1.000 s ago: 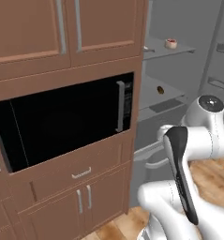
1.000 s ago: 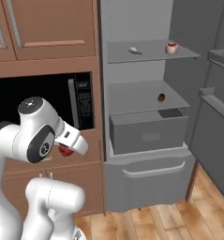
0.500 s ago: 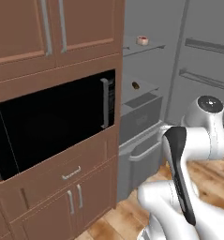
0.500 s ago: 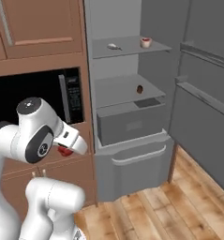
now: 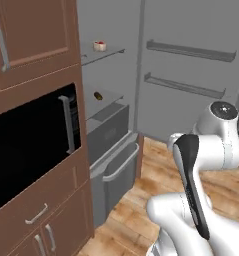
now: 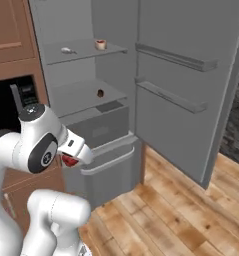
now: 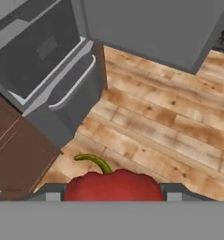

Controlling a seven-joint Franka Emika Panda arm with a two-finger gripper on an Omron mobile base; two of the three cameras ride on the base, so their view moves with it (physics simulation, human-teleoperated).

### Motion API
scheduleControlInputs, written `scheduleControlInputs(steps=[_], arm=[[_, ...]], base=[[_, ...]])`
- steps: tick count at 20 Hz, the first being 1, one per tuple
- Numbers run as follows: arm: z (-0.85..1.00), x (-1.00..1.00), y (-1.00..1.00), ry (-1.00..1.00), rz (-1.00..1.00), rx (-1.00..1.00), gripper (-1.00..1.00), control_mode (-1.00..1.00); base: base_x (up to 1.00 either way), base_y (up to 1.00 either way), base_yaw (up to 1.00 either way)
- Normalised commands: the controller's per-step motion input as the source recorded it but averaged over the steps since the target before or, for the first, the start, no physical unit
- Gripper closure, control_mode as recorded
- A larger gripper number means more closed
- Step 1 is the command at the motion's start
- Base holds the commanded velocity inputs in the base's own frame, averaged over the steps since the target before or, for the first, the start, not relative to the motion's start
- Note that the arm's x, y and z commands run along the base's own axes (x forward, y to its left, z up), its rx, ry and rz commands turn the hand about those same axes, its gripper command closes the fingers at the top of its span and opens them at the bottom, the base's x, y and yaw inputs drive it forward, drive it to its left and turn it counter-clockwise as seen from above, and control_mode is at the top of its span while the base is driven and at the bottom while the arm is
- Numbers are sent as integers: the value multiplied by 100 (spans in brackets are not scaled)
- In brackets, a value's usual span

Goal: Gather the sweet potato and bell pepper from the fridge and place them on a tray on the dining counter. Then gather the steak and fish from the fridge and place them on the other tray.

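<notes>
Between the claw's [image 7: 114, 197] two fingers sits the red bell pepper [image 7: 114, 185], green stem up, gripped over the wooden floor [image 7: 169, 131]. Ahead of the claw stands the open fridge [image 6: 91, 80], its drawer [image 7: 52, 65] shut.

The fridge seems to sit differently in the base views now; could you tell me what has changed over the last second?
The base has turned, so the open fridge and its door slid left in both base views; the things themselves did not move. The pincer stays shut on the red bell pepper, the arm folded as before. The small items on the fridge shelves lie where they were.
</notes>
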Motion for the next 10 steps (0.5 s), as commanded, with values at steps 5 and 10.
scheduleControlInputs(steps=[5,10], arm=[[0,0,0,0,0,0,100,100],[0,0,0,0,0,0,100,100]], base=[[-69,16,-61],[-71,17,-61]])
